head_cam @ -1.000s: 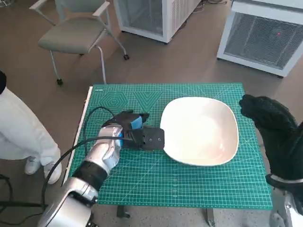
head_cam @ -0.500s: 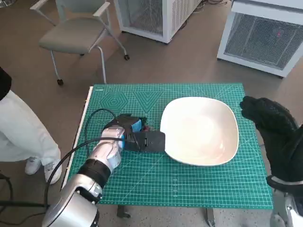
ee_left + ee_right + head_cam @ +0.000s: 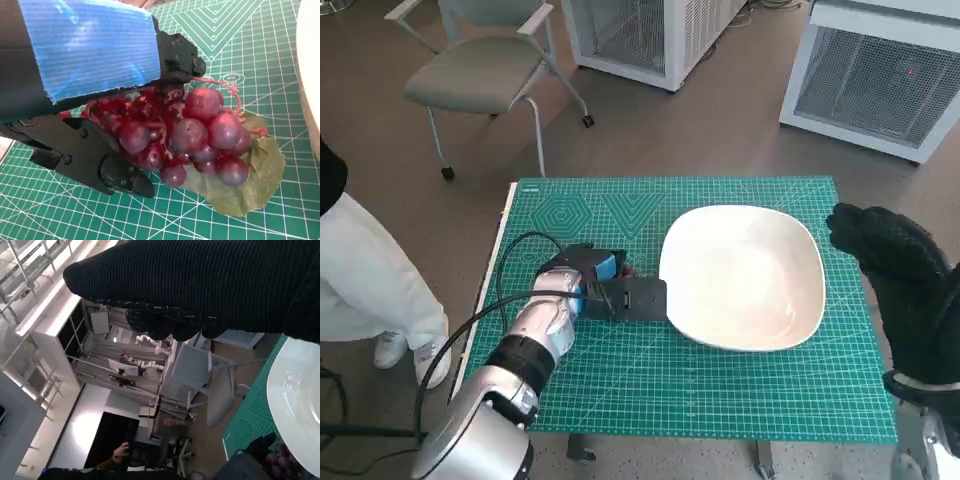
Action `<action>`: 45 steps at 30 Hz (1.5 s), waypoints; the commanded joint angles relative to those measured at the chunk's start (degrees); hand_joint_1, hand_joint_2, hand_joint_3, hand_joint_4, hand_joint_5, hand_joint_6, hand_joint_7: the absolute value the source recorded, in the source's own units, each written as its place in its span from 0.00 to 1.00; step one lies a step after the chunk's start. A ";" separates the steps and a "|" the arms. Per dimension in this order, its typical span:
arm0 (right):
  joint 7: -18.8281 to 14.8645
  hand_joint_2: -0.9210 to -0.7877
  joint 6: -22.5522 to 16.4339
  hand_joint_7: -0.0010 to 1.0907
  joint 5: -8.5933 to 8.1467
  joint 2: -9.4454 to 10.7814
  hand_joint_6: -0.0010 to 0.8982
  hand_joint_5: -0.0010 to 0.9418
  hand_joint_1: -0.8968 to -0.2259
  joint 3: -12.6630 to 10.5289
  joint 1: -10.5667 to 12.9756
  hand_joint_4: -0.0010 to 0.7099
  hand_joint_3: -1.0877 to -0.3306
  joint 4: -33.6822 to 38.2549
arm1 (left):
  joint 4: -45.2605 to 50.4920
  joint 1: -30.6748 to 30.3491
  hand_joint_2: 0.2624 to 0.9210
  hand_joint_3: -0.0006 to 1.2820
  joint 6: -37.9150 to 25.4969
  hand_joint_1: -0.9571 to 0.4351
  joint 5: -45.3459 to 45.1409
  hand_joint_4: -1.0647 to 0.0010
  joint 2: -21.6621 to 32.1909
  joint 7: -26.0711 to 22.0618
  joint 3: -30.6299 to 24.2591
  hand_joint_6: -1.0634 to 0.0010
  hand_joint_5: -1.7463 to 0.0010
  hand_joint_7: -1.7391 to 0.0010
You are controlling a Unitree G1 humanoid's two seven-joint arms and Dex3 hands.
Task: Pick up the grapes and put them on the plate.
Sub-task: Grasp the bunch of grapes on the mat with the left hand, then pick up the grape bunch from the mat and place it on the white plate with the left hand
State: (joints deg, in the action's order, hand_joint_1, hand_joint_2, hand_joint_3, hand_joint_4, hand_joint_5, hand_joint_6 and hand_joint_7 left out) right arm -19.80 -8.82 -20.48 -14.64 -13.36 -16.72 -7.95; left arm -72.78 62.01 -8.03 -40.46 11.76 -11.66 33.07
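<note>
While a person's white-trousered leg (image 3: 360, 270) stands off the counter's left edge, the left hand (image 3: 610, 288) lies low on the green cutting mat (image 3: 720, 390) toward the counter's (image 3: 506, 225) left side, its black fingers (image 3: 90, 160) closed around a bunch of red grapes (image 3: 185, 135) with a green leaf (image 3: 245, 190) beneath. Just beside it, a white squarish plate (image 3: 740, 275) sits right of centre. At the counter's right edge the gloved right hand (image 3: 895, 270) hovers holding nothing; whether its fingers are apart or curled cannot be told.
</note>
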 commanded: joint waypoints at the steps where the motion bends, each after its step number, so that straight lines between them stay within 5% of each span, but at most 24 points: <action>1: -0.34 0.00 0.85 0.78 -0.53 -0.16 0.15 0.04 0.55 -0.03 1.39 0.65 0.67 0.23 | -0.92 0.46 0.82 0.01 0.43 0.62 0.13 0.92 -0.44 0.30 0.01 0.76 1.00 1.00; 21: -0.49 0.00 0.99 0.78 -0.65 -0.42 0.15 0.04 0.55 -0.12 1.27 0.65 0.67 0.35 | -1.98 -0.43 0.88 0.01 2.53 0.67 0.07 0.85 -0.47 4.30 0.15 0.74 0.99 0.99; 27: -0.56 0.00 0.96 0.78 -0.72 -0.47 0.14 0.04 0.54 -0.12 1.15 0.65 0.67 0.62 | -2.66 -1.02 0.95 0.03 4.71 0.70 -0.71 0.72 0.02 7.73 0.78 0.60 0.96 0.96; 28: -0.55 0.00 0.97 0.78 -0.71 -0.47 0.14 0.04 0.54 -0.11 1.11 0.65 0.67 0.64 | -2.78 -1.19 0.97 0.04 5.11 0.71 -0.66 0.70 0.09 8.47 0.71 0.57 0.93 0.94; 30: -0.51 0.00 1.04 0.78 -0.70 -0.47 0.14 0.04 0.54 -0.08 1.06 0.65 0.67 0.62 | -3.01 -1.67 0.98 0.11 5.93 0.75 -0.37 0.68 0.24 10.19 0.41 0.54 0.70 0.80; 32: -0.48 0.00 1.14 0.78 -0.73 -0.51 0.14 0.04 0.54 -0.10 1.00 0.65 0.67 0.54 | -3.24 -2.30 0.98 0.19 6.54 0.77 0.11 0.70 0.31 11.87 -0.08 0.54 0.39 0.59; 34: -0.48 0.00 1.22 0.78 -0.77 -0.58 0.14 0.04 0.54 -0.15 0.93 0.65 0.67 0.50 | -3.44 -2.81 0.94 0.28 6.83 0.73 0.52 0.71 0.31 12.84 -0.46 0.58 0.22 0.39; 37: -0.51 0.00 1.22 0.78 -0.80 -0.69 0.14 0.04 0.54 -0.24 0.87 0.65 0.67 0.50 | -3.58 -3.01 0.92 0.34 6.81 0.70 0.71 0.71 0.31 12.85 -0.62 0.66 0.14 0.20; 45: -0.27 0.00 0.88 0.78 -0.32 -0.68 0.14 0.04 0.54 -0.10 0.71 0.65 0.67 0.62 | -3.34 -2.55 1.00 0.29 5.91 0.69 1.70 0.71 0.09 11.41 -1.63 0.70 0.11 0.13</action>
State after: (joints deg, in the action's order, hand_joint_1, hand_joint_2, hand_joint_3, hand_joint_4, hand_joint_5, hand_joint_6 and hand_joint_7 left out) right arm -19.90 -8.62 -20.53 -15.26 -13.50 -16.72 -7.95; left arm -75.54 60.37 -1.73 -39.62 11.63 0.94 32.23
